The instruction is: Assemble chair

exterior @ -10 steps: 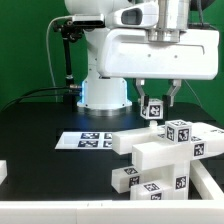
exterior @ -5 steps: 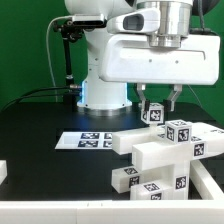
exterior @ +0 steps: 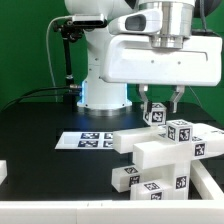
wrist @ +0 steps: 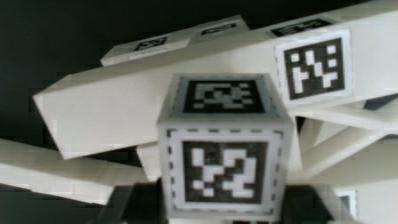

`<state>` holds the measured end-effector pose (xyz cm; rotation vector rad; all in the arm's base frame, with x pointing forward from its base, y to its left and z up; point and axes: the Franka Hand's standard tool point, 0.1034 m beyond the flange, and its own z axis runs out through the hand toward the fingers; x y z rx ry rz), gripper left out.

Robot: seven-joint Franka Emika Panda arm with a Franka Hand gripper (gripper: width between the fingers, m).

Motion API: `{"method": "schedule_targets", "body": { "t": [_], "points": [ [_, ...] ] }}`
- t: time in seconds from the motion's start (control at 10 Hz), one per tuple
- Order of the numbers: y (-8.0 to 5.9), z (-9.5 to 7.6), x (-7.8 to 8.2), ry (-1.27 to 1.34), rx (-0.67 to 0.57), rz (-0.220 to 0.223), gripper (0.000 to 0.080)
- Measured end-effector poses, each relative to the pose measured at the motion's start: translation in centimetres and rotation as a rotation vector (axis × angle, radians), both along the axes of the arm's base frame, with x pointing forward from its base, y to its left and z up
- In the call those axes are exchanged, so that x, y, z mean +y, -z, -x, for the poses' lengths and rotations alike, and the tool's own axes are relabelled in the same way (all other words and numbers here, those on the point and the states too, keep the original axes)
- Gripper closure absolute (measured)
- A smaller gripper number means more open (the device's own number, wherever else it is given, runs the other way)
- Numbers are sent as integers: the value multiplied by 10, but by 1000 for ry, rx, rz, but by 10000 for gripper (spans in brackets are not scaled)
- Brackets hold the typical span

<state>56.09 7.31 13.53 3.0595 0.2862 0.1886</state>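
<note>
Above the piled chair parts (exterior: 160, 150), gripper (exterior: 158, 113) pinching a tagged cube (exterior: 156, 113), marker board (exterior: 85, 139) nearby, robot base (exterior: 105, 92) behind

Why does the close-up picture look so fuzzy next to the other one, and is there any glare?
In the wrist view the tagged block fills the lower middle of the frame and looks soft and blurred, its tag edges smeared. In the exterior view the chair parts are sharper, but their white faces are brightly lit and nearly washed out against the black table; the gripper is brightly lit under the arm.
</note>
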Motion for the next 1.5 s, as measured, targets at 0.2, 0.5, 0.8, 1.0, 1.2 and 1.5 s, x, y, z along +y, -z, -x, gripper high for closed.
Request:
{"method": "schedule_targets", "body": {
  "t": [0.2, 0.5, 0.8, 1.0, 1.2, 1.5],
  "points": [
    [0, 1, 0, 0, -1, -1, 515],
    [0, 1, 0, 0, -1, -1, 515],
    [0, 1, 1, -2, -1, -1, 515],
    [-1, 1, 2, -3, 0, -1, 515],
    [-1, 0, 1, -1, 0, -1, 515],
    [1, 2, 0, -3, -2, 0, 515]
  ]
}}
